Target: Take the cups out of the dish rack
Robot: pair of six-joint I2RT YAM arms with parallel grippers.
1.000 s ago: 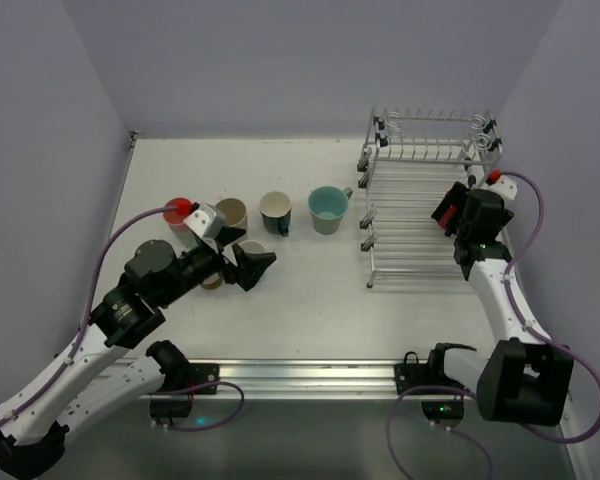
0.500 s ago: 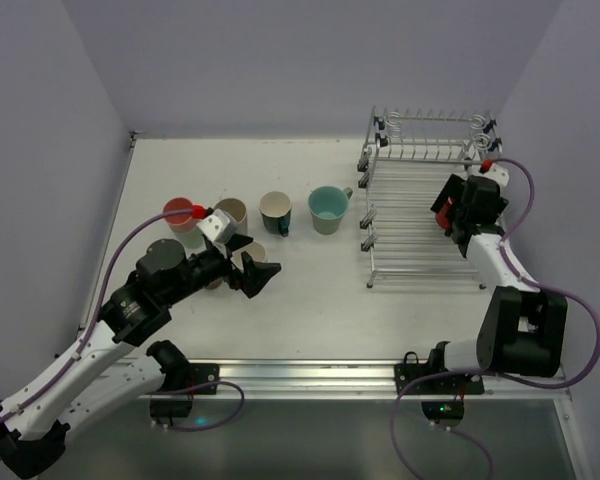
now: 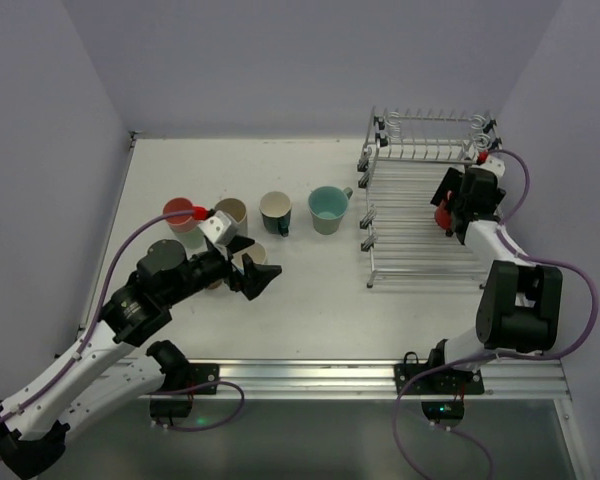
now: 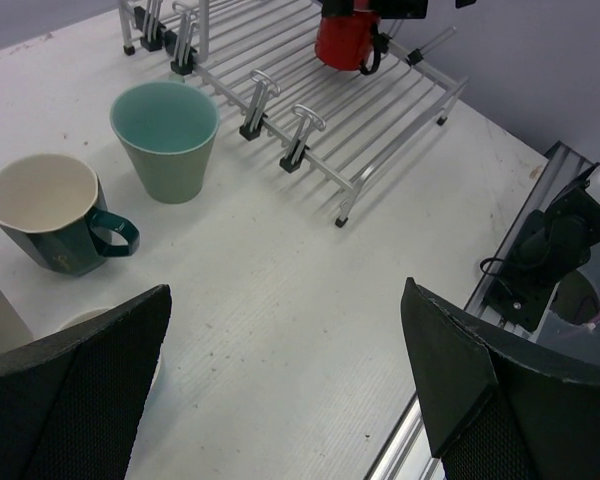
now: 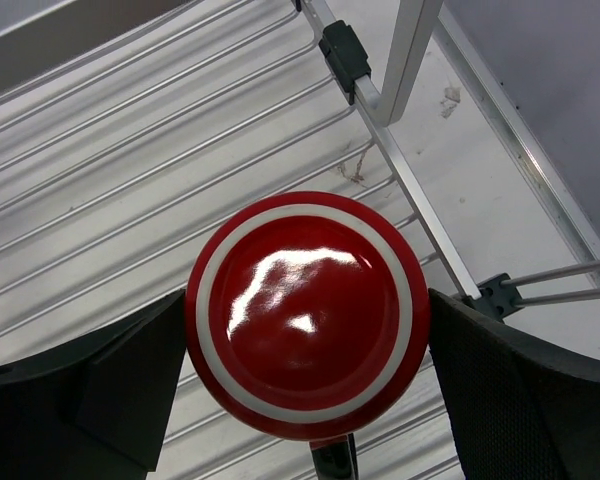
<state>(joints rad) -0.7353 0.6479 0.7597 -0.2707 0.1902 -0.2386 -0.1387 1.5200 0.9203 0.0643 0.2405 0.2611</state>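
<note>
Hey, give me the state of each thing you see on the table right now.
Dish rack: one cup on it.
Red cup: upside down on the rack.
Green cup: upright, empty.
Dark mug: upright, empty.
Left tool: open, empty.
Right tool: open, astride the red cup.

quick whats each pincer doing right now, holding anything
left pincer: open, holding nothing
right pincer: open, one finger either side of the upside-down red cup on the dish rack, not closed on it
</note>
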